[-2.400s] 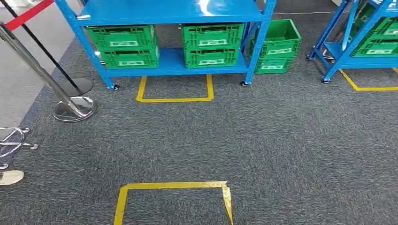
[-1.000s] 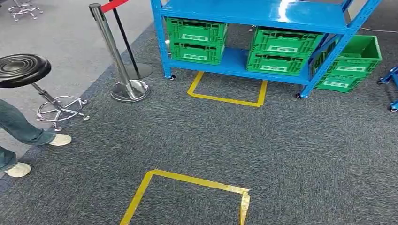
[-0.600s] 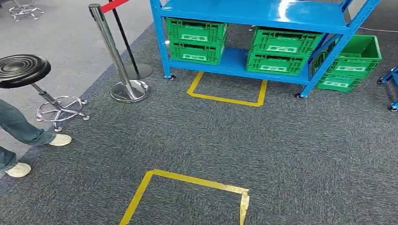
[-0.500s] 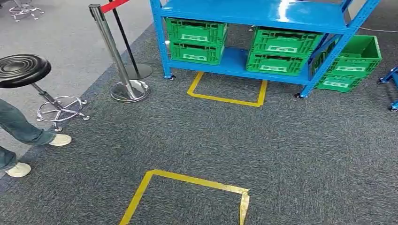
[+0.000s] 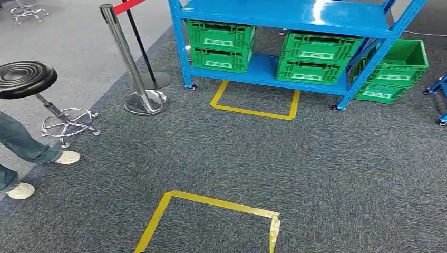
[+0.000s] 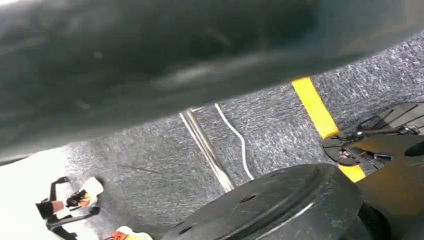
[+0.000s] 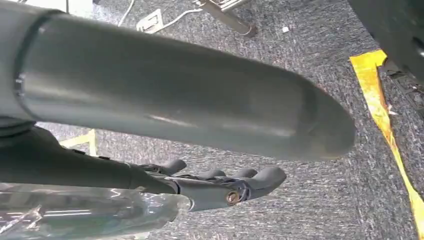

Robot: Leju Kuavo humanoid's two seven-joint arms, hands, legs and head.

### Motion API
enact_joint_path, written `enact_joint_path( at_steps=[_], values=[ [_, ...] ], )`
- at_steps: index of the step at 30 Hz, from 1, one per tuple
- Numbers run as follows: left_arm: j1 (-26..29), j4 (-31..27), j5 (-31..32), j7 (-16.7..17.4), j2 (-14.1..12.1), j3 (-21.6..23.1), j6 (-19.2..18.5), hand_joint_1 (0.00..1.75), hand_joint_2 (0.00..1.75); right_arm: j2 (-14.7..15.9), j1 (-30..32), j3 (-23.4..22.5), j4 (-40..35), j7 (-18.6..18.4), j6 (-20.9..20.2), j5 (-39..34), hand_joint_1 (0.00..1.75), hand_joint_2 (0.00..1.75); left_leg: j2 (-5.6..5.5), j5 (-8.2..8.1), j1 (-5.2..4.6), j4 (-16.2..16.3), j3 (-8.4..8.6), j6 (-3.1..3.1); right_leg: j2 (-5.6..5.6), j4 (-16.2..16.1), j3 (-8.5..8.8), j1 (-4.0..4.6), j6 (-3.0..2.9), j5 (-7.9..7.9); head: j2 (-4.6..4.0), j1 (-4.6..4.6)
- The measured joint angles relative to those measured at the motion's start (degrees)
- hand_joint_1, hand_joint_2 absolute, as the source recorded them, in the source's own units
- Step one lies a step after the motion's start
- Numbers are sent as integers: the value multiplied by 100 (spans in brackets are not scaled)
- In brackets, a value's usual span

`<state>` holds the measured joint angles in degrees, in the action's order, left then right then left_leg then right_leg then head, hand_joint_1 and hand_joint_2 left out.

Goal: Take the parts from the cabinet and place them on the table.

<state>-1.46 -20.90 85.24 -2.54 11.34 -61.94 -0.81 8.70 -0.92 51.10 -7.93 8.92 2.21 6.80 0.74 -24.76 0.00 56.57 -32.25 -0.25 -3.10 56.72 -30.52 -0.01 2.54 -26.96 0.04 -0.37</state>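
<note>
**Head view.** One blue shelf rack (image 5: 295, 16) stands on wheels on the grey carpet (image 5: 316, 168). Its lower shelf carries four green crates in two stacks of two: a left stack (upper (image 5: 220, 36), lower (image 5: 219, 58)) and a right stack (upper (image 5: 320, 46), lower (image 5: 310, 71)). Each of the four shows a white label on its front, and what they hold is hidden. Two more green crates are stacked on the floor just beside the rack's right end. The top one (image 5: 403, 59) is open and shows its green inner walls; the bottom one (image 5: 378, 92) is covered by it. The corner of a second blue rack (image 5: 436, 89) is at the right edge.

Two yellow tape outlines mark the carpet: one (image 5: 253, 112) directly in front of the rack, one (image 5: 211, 202) nearer the camera. To the left of the rack stand two barrier posts, one silver (image 5: 125, 58) and one black (image 5: 141, 52), with a red belt at the top. Further left is one black round stool (image 5: 23, 78) on a chrome base. A person's legs in jeans (image 5: 21, 142) enter at the left edge, with two pale shoes (image 5: 67, 157) (image 5: 21, 191).

**Right wrist view.** The right hand (image 7: 215, 187) hangs above the carpet beside a strip of yellow tape (image 7: 380, 110). Some clear plastic shows beside its dark fingers, which are not closed on it.

**Left wrist view.** The left hand (image 6: 150, 60) is a blurred dark mass above the carpet; whether it is open or closed cannot be told.
</note>
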Motion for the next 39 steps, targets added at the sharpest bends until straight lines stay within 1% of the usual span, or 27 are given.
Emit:
enact_joint_path(
  at_steps=[4,6,7,8,10,12,13,14,16,17,18,19,22,23,24,26,27,28,29,30,31,32,33,35,37,38,39],
  values=[
    [0,-2,0,0,0,0,0,0,0,0,0,-22,0,0,0,0,0,0,0,0,0,0,0,1,0,0,1,0,0,0,0,0],
    [-1,-9,0,0,-2,-2,-2,0,0,-2,-4,-31,0,0,-7,-7,0,0,0,-5,-37,-21,-13,127,-5,-96,82,-39,103,56,0,-4],
    [-5,-9,4,0,4,-2,-4,0,0,0,-9,-35,0,2,-15,-18,0,0,-1,60,-2,-156,55,172,9,-114,107,-27,126,59,0,-11],
    [-4,-11,7,0,9,-2,-15,0,0,7,-6,-35,0,6,-26,-26,0,0,15,108,27,-246,120,180,101,-53,56,-27,128,-4,0,15],
    [-31,-26,20,0,9,-4,-24,0,0,7,1,-37,0,17,-50,-35,0,0,27,121,37,-273,118,194,266,695,-305,-45,132,-426,0,48],
    [-39,-28,20,0,15,-4,-35,0,0,7,27,-37,0,17,-76,-35,0,0,37,116,36,-270,119,188,294,1628,-774,-64,173,-764,0,44],
    [-37,-28,33,0,15,-7,-46,0,0,7,39,-37,0,17,-81,-37,0,0,45,109,46,-267,125,173,292,1761,-871,-82,196,-730,0,48],
    [-34,-28,57,0,22,-9,-57,0,0,7,41,-37,0,17,-87,-39,0,0,57,100,62,-265,138,147,289,1595,-818,-109,221,-556,0,39],
    [-34,-28,61,2,37,-17,-68,0,0,18,37,-37,2,15,-94,-42,0,0,88,48,133,-205,167,40,228,582,-350,-180,302,23,0,44],
    [-34,-35,61,0,37,-24,-68,0,0,15,23,-39,0,15,-94,-42,0,0,99,-1,142,-128,162,-36,110,140,-142,-226,379,167,0,55],
    [-33,-61,61,2,11,-41,-66,0,0,-24,-5,-39,-2,17,-96,-42,0,0,118,-49,126,-56,129,-100,162,117,-139,-168,353,31,0,107],
    [-37,-66,68,2,15,-42,-68,0,0,-13,-15,-42,-2,17,-96,-42,0,0,126,-68,102,-18,110,-119,224,143,-116,-185,214,55,0,87],
    [-39,-70,68,7,31,-48,-68,0,0,-4,7,-44,0,17,-105,-44,0,0,157,-56,135,-16,121,-163,299,240,-186,-170,79,29,0,28],
    [-39,-70,68,11,31,-48,-68,0,0,-4,17,-44,0,17,-105,-44,0,0,103,-144,149,47,109,-195,319,235,-185,-175,25,41,0,13],
    [-40,-72,68,11,31,-48,-68,0,0,-4,12,-42,0,17,-105,-44,0,0,45,-325,144,276,1,-198,339,232,-189,-174,-5,46,0,0],
    [-37,-72,70,11,39,-50,-70,0,0,-4,-13,-44,0,17,-101,-44,0,0,-4,-796,123,1227,-454,-193,396,231,-230,-159,-55,62,0,-11],
    [-29,-72,68,11,42,-50,-70,0,0,-4,-7,-46,0,17,-101,-57,0,0,-12,-955,122,1677,-679,-178,436,231,-243,-141,-66,67,0,-13],
    [-23,-72,68,11,42,-50,-79,0,0,-4,1,-48,0,17,-103,-72,0,0,-15,-972,112,1887,-793,-152,481,231,-248,-124,-71,69,0,-9],
    [-16,-74,70,18,42,-52,-81,0,0,-4,2,-50,0,17,-105,-87,0,0,-18,-841,96,1816,-764,-116,528,231,-247,-114,-71,70,0,-11],
    [-16,-74,68,20,42,-52,-81,0,0,-4,3,-52,0,17,-111,-92,0,0,-34,-620,81,1531,-636,-73,579,231,-243,-106,-71,72,0,-11],
    [-18,-74,68,20,42,-55,-81,0,0,-4,3,-55,0,17,-111,-94,0,0,-82,-345,61,1039,-403,-20,633,231,-238,-98,-73,75,0,-9],
    [-20,-77,68,20,39,-55,-81,0,0,-4,-4,-55,0,20,-109,-96,0,0,-214,-104,39,495,-134,46,683,231,-235,-100,-67,80,0,-13],
    [-16,-90,70,20,28,-59,-81,0,0,-15,-10,-57,0,24,-109,-96,0,0,-454,-98,29,202,-2,102,708,235,-252,-97,-55,83,0,-7],
    [-31,-92,70,20,42,-63,-83,0,0,-13,-17,-70,0,26,-109,-96,0,0,-412,-137,36,89,24,16,794,232,-307,-98,9,106,0,2],
    [-27,-92,68,20,54,-63,-83,0,0,-11,10,-79,0,26,-109,-96,0,0,-344,-113,20,63,27,51,882,159,-310,-123,100,153,0,-2],
    [-29,-94,70,22,52,-63,-83,0,0,-4,19,-79,0,26,-109,-98,0,0,-276,-68,71,-9,49,78,833,203,-366,-128,121,129,0,-4],
    [-31,-101,68,24,48,-66,-83,0,0,-7,26,-79,0,28,-114,-98,0,0,-239,-67,57,-21,60,110,569,367,-437,-99,139,8,0,31]
  ],
)
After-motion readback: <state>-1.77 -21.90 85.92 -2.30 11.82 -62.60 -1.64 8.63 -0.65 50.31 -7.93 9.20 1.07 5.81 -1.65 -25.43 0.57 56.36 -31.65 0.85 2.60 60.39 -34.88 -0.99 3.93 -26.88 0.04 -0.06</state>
